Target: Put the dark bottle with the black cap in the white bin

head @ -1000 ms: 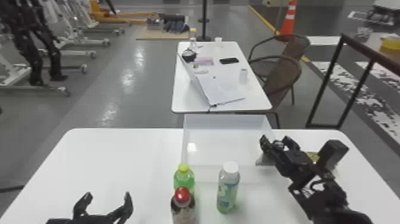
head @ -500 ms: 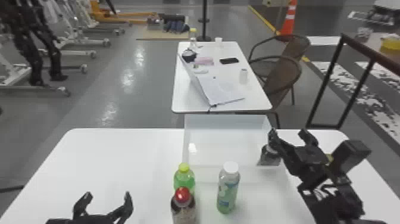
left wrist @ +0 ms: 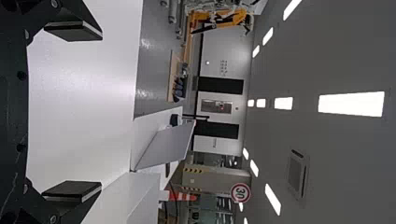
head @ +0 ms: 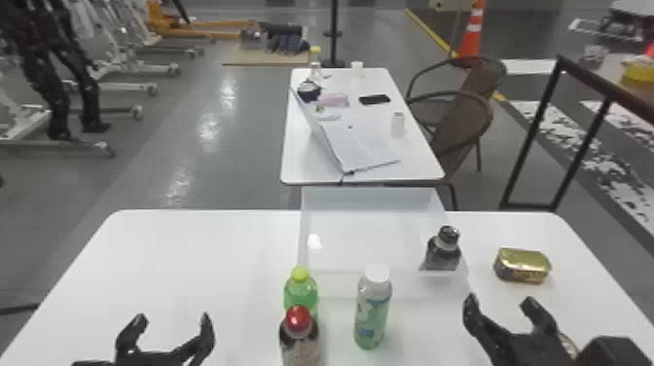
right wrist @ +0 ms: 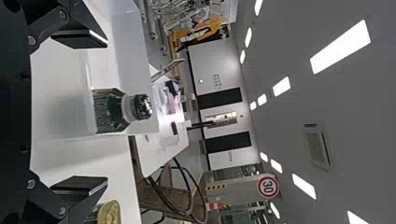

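The dark bottle with the black cap (head: pixel 443 249) stands upright inside the white bin (head: pixel 370 193), at its right side; the bin's front wall hides its lower part. My right gripper (head: pixel 501 304) is open in front of the bin's right front corner, apart from the bottle. In the right wrist view the dark bottle (right wrist: pixel 109 110) shows beyond the spread fingers of the right gripper (right wrist: pixel 93 112), with the bin wall (right wrist: pixel 133 51) around it. Parked at the front left, my left gripper (head: pixel 168 326) is open and holds nothing; the left wrist view shows the left gripper (left wrist: pixel 86 112) with fingers wide apart.
A green bottle with a yellow cap (head: pixel 300 294), a red-capped bottle (head: pixel 299 336) and a white-capped bottle (head: pixel 373 306) stand in front of the bin. A gold can (head: pixel 522 265) lies right of it. Behind is another table (head: pixel 413 160) with chairs.
My right gripper has let go of the dark bottle and drawn back toward the front right, opening the view of the bottle and the gold can. The left arm has kept still.
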`<state>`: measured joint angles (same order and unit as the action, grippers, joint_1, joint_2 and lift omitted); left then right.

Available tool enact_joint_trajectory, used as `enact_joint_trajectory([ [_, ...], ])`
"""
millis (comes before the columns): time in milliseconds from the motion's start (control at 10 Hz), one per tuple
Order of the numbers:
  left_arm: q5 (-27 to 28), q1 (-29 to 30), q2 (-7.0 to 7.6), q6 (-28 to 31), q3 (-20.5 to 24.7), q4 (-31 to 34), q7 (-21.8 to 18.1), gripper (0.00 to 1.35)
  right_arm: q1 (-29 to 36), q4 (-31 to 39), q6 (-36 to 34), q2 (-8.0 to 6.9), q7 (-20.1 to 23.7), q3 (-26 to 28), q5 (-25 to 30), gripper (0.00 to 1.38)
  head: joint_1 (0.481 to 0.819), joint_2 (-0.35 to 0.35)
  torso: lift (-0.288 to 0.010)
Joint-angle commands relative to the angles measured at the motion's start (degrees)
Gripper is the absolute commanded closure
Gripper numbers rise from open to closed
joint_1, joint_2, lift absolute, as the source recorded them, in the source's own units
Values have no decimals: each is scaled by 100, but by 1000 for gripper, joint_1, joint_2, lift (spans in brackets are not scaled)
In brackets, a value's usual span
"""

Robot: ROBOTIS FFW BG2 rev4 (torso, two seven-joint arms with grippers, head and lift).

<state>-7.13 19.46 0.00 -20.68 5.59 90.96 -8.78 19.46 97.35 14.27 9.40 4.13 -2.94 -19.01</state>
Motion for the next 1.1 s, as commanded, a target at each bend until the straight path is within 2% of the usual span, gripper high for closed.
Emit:
enact_joint_trajectory([
  [0,10,6,-15,-15,-5,0,-1,167,225,-146,339,-25,0,-5,108,245,549,0,-100],
  [200,54,6,-15,-50,-5,9,-1,168,463,-5,348,-17,-140,-5,205,245,549,0,-100],
  [1000,80,-3,-15,-15,-32,27,-1,167,401,48,251,-43,-175,-5,389,245,549,0,-100],
])
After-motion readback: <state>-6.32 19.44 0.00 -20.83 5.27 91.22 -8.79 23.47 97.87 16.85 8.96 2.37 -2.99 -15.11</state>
